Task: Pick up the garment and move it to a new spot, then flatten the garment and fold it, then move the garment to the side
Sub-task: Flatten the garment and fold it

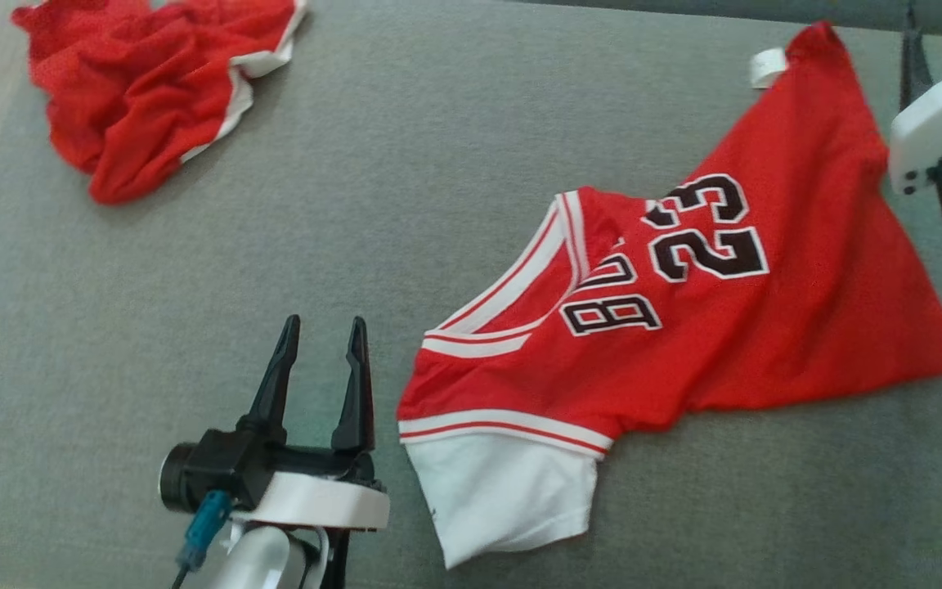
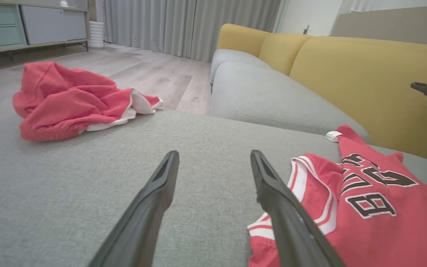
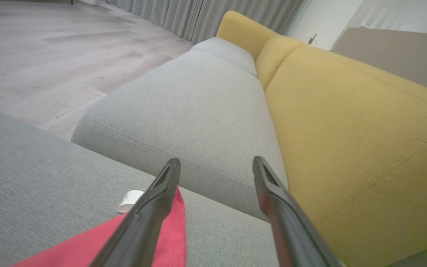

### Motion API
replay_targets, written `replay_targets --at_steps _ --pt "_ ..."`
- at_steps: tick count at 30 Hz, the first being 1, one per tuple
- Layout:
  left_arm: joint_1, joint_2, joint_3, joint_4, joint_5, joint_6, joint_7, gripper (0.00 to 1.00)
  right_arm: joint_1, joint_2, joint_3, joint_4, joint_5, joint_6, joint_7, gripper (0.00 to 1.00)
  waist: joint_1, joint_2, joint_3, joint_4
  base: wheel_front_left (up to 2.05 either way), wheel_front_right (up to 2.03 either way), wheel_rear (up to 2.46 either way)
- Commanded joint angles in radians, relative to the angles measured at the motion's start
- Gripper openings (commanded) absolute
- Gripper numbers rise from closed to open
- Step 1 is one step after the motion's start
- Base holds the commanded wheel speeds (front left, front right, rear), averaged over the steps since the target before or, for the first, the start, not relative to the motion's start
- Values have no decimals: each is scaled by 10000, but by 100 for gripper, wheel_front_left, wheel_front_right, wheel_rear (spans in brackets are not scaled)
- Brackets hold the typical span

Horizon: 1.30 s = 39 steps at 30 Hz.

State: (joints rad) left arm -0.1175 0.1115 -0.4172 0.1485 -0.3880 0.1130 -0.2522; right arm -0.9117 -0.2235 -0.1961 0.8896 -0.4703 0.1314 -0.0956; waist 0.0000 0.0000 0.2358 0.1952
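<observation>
The garment, a red jersey (image 1: 765, 327) with white trim and the number 23, lies spread and partly wrinkled on the grey cushion (image 1: 438, 164), its white lower part toward me. A white tag (image 1: 768, 65) sticks out at its far corner. My left gripper (image 1: 324, 327) stands open just left of the jersey, with nothing between its fingers; in the left wrist view the jersey (image 2: 384, 230) lies beside and under its right finger. My right gripper (image 3: 215, 163) hovers open to the right of the jersey.
A second red garment (image 1: 152, 90) lies crumpled at the cushion's far left. A yellow backrest (image 3: 347, 129) rises on the right, with another grey seat cushion (image 3: 198, 104) beyond. Wooden floor (image 2: 154, 74) lies past the cushion's edge.
</observation>
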Motion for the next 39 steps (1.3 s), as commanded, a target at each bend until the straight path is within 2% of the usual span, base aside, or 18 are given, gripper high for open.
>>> replay_targets --at_steps 1,8,14,18,24,28,36,37,39 --pt "-131 69 383 -271 77 -30 -94 100 -363 122 256 -242 188 -7 -214 100 0 0 -127 -202 0 0 0" --pt "70 183 427 -189 38 10 -80 100 357 512 1114 -241 1498 -7 -1101 100 0 0 -652 -761 0 0 0" --pt "244 336 338 -50 -28 -23 181 100 2110 789 2051 -1526 2749 -7 -1170 100 0 0 -1225 -1216 0 0 0" --pt "65 484 114 383 -109 -244 866 100 3730 873 2629 -3228 3607 -7 -569 100 0 0 -1405 -1503 0 0 0" --pt "-718 692 -345 1467 -175 -737 2312 100 6018 771 3045 -6846 4399 -7 804 100 0 0 -1229 -1999 0 0 0" --pt "-1248 803 -319 2228 -198 -700 2912 100 7007 775 3169 -8864 4484 -7 1587 100 0 0 -988 -2298 0 0 0" --pt "-1746 906 -442 3302 -235 -671 3775 100 7922 894 3279 -11012 4526 -7 2342 100 0 0 -679 -2620 0 0 0" --pt "-1771 897 -472 3314 -242 -691 3818 85 7987 914 3268 -11167 4514 -7 2375 100 0 0 -660 -2632 0 0 0" --pt "-1809 856 -499 3247 -259 -694 3792 0 8096 961 3226 -11415 4495 -7 2405 100 0 0 -628 -2642 0 0 0"
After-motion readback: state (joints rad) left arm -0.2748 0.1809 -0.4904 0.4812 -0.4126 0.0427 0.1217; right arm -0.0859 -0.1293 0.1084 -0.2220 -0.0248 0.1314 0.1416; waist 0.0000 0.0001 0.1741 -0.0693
